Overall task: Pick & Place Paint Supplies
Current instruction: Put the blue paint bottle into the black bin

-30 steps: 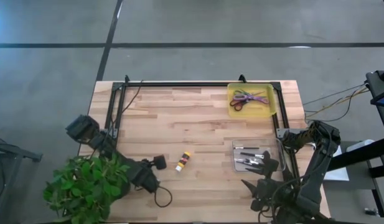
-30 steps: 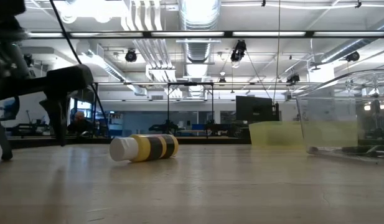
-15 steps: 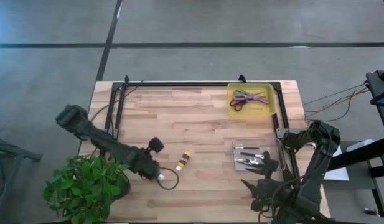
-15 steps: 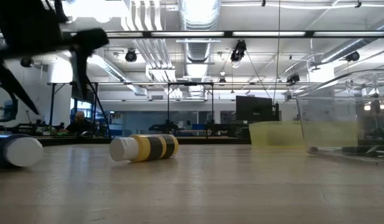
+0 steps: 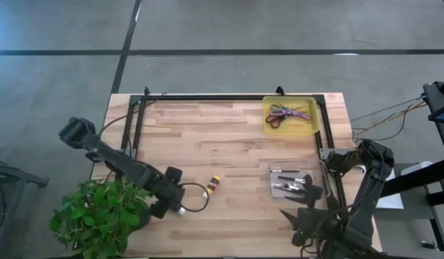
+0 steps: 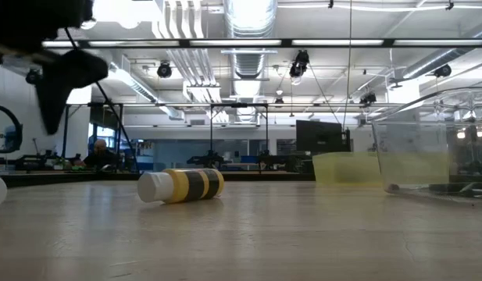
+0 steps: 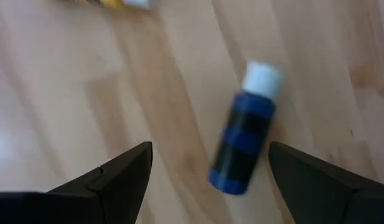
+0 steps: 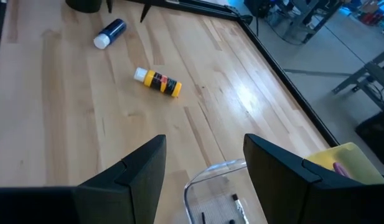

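Left wrist view puts the blue paint bottle (image 7: 243,145) right between my left gripper (image 7: 210,171)'s spread fingers, lying flat on the table (image 7: 67,112), white cap pointing away from the wrist. It sits closer to one finger than the other, so I'd shift sideways to centre it, then drop straight down and pinch across the body, not the cap, since a round bottle like this will probably roll if nudged. A bit past the blue bottle lies the yellow paint bottle (image 5: 213,185). Well beyond it the right gripper (image 8: 204,162) waits, fingers apart and empty, over the clear tray (image 5: 320,173) of brushes (image 5: 288,178).
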